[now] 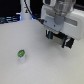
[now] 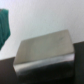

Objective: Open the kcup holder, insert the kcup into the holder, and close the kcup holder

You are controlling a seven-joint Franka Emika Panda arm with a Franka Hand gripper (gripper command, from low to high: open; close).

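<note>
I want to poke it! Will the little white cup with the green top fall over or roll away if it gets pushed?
The little cup looks small and plastic, so it is probably light and would slide on the smooth white table. It stands upright on a narrow bottom, so a high push might tip it. Being round, it could then roll.

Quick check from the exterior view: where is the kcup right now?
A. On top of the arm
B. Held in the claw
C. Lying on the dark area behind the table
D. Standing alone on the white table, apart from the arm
D. The kcup, with its green top, stands by itself on the white table, well toward the exterior view's left of the claw.
</note>
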